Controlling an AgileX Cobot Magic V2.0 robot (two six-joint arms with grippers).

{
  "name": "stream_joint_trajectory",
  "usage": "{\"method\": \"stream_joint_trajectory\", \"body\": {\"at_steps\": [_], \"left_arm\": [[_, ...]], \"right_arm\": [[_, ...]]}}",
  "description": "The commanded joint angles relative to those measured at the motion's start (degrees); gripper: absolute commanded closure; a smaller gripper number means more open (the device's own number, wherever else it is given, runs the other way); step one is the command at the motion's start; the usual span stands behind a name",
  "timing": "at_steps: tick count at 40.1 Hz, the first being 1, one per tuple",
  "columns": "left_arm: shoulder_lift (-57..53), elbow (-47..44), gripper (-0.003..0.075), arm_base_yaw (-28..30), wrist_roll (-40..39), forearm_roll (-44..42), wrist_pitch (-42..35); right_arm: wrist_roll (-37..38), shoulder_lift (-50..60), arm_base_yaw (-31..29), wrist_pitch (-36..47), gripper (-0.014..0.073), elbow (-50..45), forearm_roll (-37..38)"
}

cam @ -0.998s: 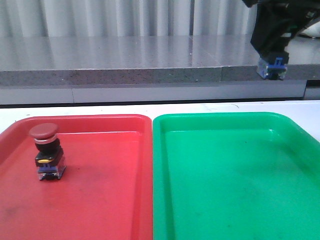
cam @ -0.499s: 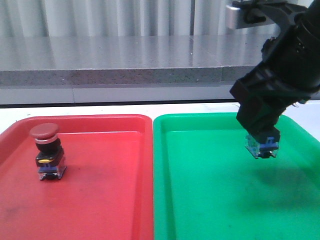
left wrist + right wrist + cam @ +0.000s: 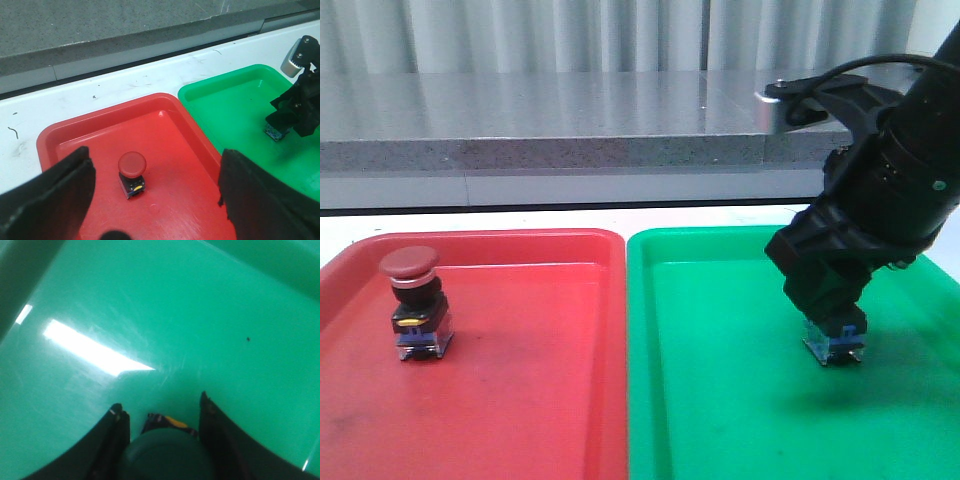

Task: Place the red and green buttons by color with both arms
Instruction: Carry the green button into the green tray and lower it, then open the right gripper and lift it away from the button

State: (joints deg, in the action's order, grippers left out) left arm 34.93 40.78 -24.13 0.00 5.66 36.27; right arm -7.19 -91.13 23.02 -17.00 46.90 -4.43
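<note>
The red button stands upright in the left part of the red tray; it also shows in the left wrist view. My left gripper is open and empty, well above the red button, and is out of the front view. My right gripper is shut on the green button, whose blue base pokes out just over the green tray's floor. In the right wrist view the green cap sits between the fingers. I cannot tell whether the base touches the floor.
The two trays lie side by side on a white table, red on the left and green on the right. A grey stone ledge runs along the back. The right arm also shows over the green tray in the left wrist view.
My right gripper has come down with the green button from high at the back right into the green tray. The red button has not moved.
</note>
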Motion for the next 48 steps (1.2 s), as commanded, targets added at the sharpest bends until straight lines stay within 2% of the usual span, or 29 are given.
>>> {"method": "stream_joint_trajectory", "body": {"at_steps": [1, 4, 10, 13, 24, 33, 48], "left_arm": [[0.03, 1.5, 0.022, -0.4, -0.52, 0.32, -4.14], [0.03, 1.5, 0.022, -0.4, -0.52, 0.32, -4.14], [0.03, 1.5, 0.022, -0.4, -0.52, 0.32, -4.14], [0.03, 1.5, 0.022, -0.4, -0.52, 0.32, -4.14], [0.03, 1.5, 0.022, -0.4, -0.52, 0.32, -4.14], [0.03, 1.5, 0.022, -0.4, -0.52, 0.32, -4.14], [0.03, 1.5, 0.022, -0.4, -0.52, 0.32, -4.14]], "right_arm": [[-0.59, 1.38, 0.0, 2.34, 0.0328, 1.18, -0.1], [-0.59, 1.38, 0.0, 2.41, 0.0261, 1.18, -0.1], [-0.59, 1.38, 0.0, 2.4, 0.0058, 1.18, -0.1], [-0.53, 1.45, 0.0, 1.99, 0.0001, 1.4, -0.14], [-0.49, 7.02, 0.0, -4.29, -0.0006, 4.46, -0.14], [-0.49, 18.42, 0.0, -10.43, -0.0006, 5.04, -0.66], [1.19, 38.94, 0.0, -25.11, -0.0006, 4.85, -0.77]]}}
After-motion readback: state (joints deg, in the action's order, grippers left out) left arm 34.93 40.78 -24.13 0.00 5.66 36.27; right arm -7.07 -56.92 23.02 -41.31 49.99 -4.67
